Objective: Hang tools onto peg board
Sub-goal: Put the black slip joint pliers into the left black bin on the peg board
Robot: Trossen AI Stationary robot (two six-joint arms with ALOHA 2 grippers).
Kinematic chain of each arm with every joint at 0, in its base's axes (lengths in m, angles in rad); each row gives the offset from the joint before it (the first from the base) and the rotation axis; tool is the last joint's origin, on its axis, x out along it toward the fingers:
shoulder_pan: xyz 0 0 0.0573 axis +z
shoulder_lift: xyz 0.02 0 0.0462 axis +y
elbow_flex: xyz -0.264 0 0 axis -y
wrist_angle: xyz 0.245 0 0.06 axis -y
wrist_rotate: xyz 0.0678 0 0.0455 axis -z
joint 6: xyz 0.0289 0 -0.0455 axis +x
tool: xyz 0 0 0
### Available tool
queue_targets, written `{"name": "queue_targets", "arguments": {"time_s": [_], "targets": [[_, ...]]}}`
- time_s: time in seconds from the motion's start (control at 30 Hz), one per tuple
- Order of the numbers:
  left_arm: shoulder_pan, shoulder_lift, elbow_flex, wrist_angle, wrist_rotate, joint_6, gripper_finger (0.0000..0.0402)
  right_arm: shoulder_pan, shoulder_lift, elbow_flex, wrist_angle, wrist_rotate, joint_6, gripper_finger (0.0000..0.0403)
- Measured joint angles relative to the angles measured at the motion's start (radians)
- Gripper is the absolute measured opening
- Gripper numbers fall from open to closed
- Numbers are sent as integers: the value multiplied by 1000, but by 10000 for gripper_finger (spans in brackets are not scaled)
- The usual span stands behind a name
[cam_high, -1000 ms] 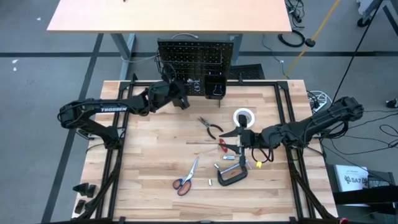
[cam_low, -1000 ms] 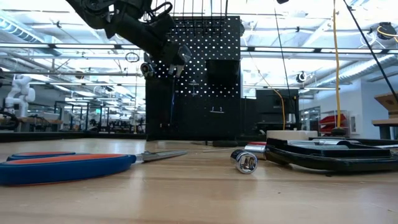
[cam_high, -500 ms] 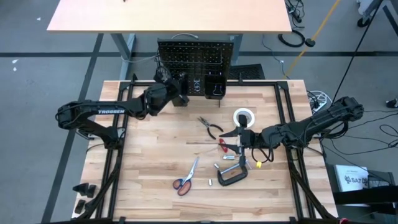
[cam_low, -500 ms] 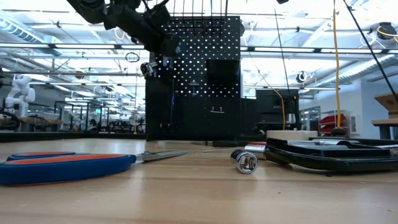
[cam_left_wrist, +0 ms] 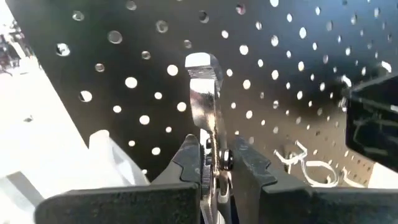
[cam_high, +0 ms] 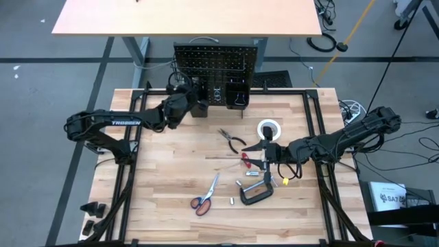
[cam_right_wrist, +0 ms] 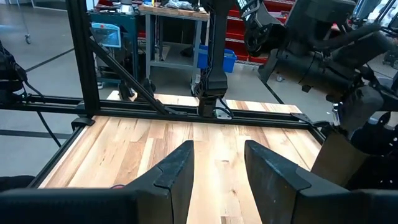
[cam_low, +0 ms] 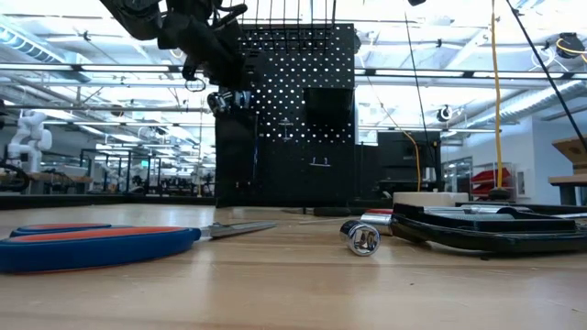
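Left gripper [cam_left_wrist: 214, 165] reached to the peg board [cam_left_wrist: 292, 68], fingers pinching the silver pliers [cam_left_wrist: 205, 93]; right gripper [cam_right_wrist: 217, 168] hovered mid-table, fingers spread.

Even overhead light falls on the tabletop [cam_high: 171, 171], with soft shadows under the arms. In the low view, bright ceiling strips backlight the peg board [cam_low: 289, 110], and the near orange-handled scissors [cam_low: 101, 246] are blurred. The left wrist view shows glare on the silver pliers [cam_left_wrist: 204, 106].

We see a black peg board [cam_high: 218, 64] dotted with rows of small holes, shiny silver pliers [cam_left_wrist: 205, 99] before it, orange-handled scissors [cam_high: 203, 201], a white tape roll [cam_high: 269, 129], and a pale striped-wood desk [cam_high: 164, 178].
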Motion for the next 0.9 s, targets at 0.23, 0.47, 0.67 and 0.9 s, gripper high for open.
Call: {"name": "queue_targets", "arguments": {"time_s": [0.23, 0.47, 0.67, 0.9], "targets": [[-1, 0, 1, -80, -29, -84, 39, 0, 0, 0, 0, 0, 0, 136], [3, -3, 4, -132, -23, -116, 111, 0, 0, 0, -1, 0, 6, 136], [4, -2, 2, -114, -39, -115, 190, 0, 0, 0, -1, 0, 8, 136], [5, 0, 0, -89, -57, -69, 226, 0, 0, 0, -7, 0, 8, 136]]}}
